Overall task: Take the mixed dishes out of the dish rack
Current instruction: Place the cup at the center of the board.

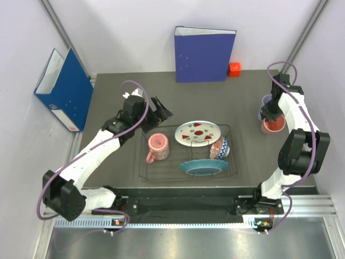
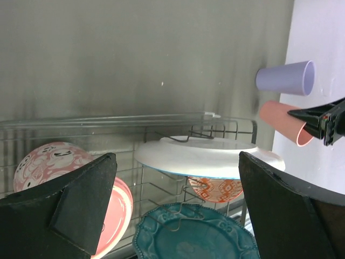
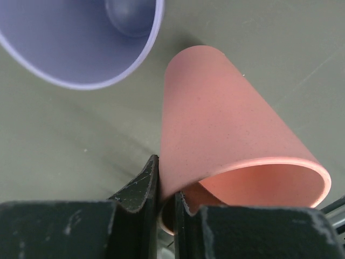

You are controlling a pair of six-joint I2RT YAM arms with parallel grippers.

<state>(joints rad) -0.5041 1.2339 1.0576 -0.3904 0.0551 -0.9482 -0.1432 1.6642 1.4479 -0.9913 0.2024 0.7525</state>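
The dish rack (image 1: pixel 144 171) holds a patterned pink cup (image 1: pixel 158 147), a white plate with red watermelon marks (image 1: pixel 198 133), a teal plate (image 1: pixel 204 168) and a small red-and-blue bowl (image 1: pixel 219 147). My left gripper (image 1: pixel 160 113) hangs open just behind the rack's far left corner, holding nothing. In its wrist view the white plate (image 2: pixel 210 156), teal plate (image 2: pixel 197 234) and pink cup (image 2: pixel 48 162) lie ahead of the wide-apart fingers (image 2: pixel 81 205). At the far right my right gripper (image 3: pixel 166 199) is shut on the rim of a plain pink cup (image 3: pixel 226 140), tilted over the table beside the lavender cup (image 3: pixel 81 38).
A blue binder (image 1: pixel 204 54) stands at the back with a small red cube (image 1: pixel 234 69) beside it. Another blue binder (image 1: pixel 64 89) leans at the back left. White walls close in the dark table (image 1: pixel 118 172) on three sides.
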